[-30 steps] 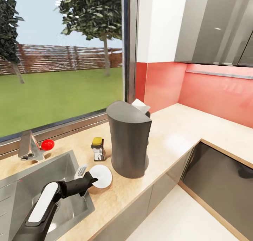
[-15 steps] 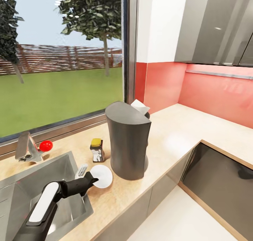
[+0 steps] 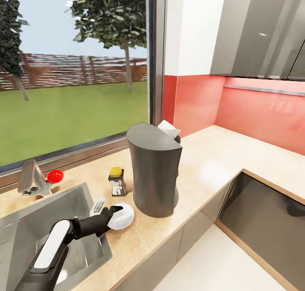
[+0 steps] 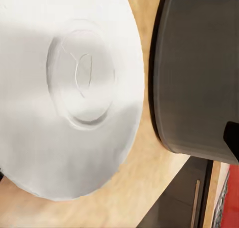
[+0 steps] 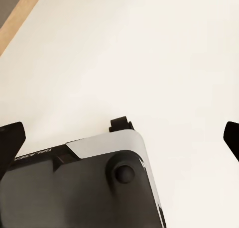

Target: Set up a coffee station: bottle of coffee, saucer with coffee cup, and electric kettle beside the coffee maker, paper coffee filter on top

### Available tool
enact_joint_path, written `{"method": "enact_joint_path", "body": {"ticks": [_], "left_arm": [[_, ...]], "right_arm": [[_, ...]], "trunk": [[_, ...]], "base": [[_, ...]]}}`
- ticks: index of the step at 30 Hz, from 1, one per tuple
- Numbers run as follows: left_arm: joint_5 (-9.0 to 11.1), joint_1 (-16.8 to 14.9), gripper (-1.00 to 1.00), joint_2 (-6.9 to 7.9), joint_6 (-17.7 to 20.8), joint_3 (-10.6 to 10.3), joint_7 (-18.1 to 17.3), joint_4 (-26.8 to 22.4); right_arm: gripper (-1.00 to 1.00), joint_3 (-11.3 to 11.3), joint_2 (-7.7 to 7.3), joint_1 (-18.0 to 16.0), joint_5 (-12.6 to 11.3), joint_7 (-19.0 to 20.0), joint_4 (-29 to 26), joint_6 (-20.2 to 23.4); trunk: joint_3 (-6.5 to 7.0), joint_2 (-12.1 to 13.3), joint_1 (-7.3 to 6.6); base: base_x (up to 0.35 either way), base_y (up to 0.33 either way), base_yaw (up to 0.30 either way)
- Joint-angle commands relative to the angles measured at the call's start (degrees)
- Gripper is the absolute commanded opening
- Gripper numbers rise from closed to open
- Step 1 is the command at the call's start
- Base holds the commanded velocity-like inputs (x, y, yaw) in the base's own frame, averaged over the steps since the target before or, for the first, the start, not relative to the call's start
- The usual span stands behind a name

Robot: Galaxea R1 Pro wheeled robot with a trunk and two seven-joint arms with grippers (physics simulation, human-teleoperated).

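Countertop (image 3: 212, 163) scene; left hand (image 3: 113, 209) outstretched over saucer (image 3: 123, 214).

Beside the dark grey coffee maker (image 3: 154, 172) are a plain white saucer (image 3: 123, 213), tilted, and a yellow-capped bottle of coffee (image 3: 117, 181) on the beige speckled tabletop (image 3: 220, 155); the backsplash (image 3: 254, 108) is salmon-red.

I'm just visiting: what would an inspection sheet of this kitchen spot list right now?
Surface: beige countertop with a sink set in it.
Job's things: coffee maker upright, paper filter on top; bottle of coffee beside it; white saucer tilted at the left pincer.
Clutter: faucet with red knob.
Grippers: left pincer at the saucer's edge, grip unclear; right pincer open.
Cables: nothing seen.
Surroundings: window, red backsplash, grey cabinets.
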Motion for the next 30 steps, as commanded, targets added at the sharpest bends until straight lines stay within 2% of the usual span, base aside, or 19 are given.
{"method": "enact_joint_path", "body": {"ticks": [1,9,30], "left_arm": [[0.6,-0.1,1.0,0.0,0.2,0.1,0.6,0.0],[0.6,-0.1,1.0,0.0,0.2,0.1,0.6,0.0],[0.7,-0.1,1.0,-0.06,0.3,-0.2,0.2,-0.2]], "right_arm": [[1.0,-0.5,0.01,-0.1,0.6,-0.1,0.0,0.1],[1.0,-0.5,0.01,-0.1,0.6,-0.1,0.0,0.1],[1.0,-0.5,0.01,-0.1,0.6,-0.1,0.0,0.1]], "trunk": [[-0.12,-0.1,0.03],[-0.12,-0.1,0.03],[-0.12,-0.1,0.03]], "base": [[0.0,0.0,0.0],[-0.062,0.0,0.0],[-0.303,0.0,0.0]]}}
